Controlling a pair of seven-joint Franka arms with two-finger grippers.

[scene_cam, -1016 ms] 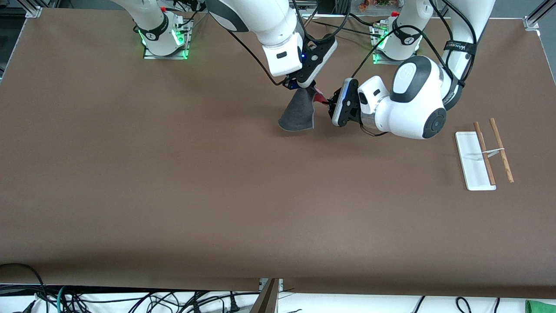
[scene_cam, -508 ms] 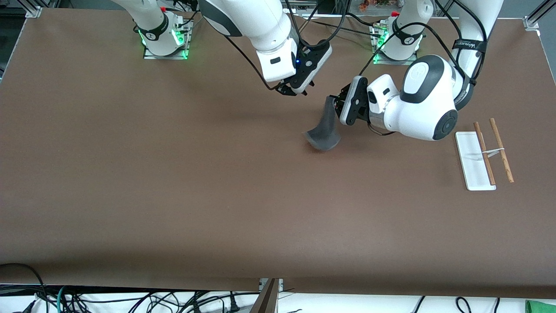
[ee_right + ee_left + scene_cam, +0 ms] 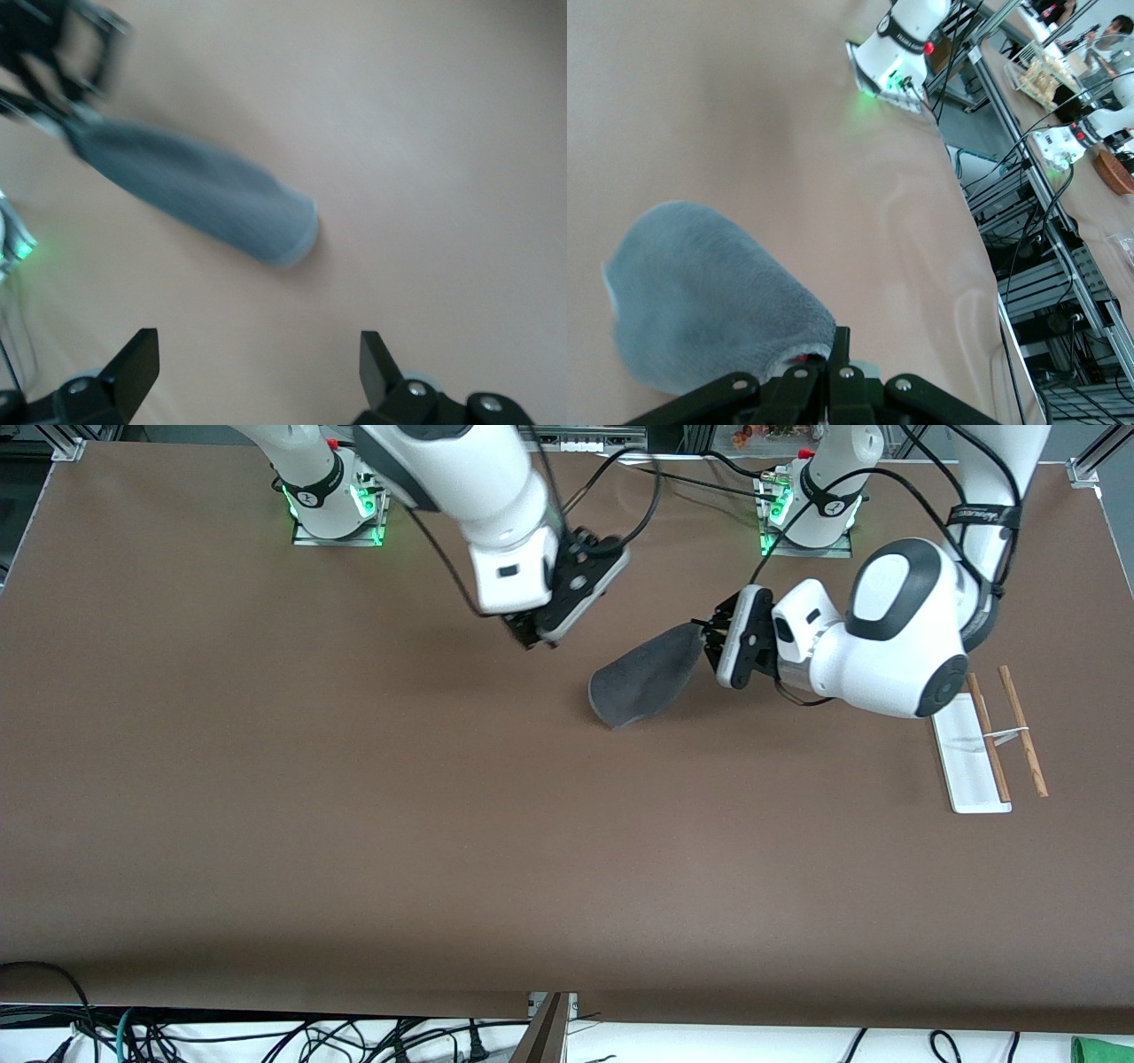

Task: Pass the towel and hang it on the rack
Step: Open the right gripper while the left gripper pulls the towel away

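Left end effector [image 3: 706, 636] clamped on one edge of the towel [image 3: 642, 677], centre-right of the front frame, so the cloth hangs free over the surface [image 3: 354, 824], ready to carry to the rack [image 3: 983, 746] at right. Right end effector [image 3: 530, 638], fingers apart and empty, sits upper-centre, clear of the cloth. Towel: dark gray, curled, light edging; a sliver of pink at the grip in the left wrist view.

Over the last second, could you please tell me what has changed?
The right end effector let go of the towel, opened and drew back toward its base. The left end effector, shut on the towel, carried it toward the rack, which stayed put.
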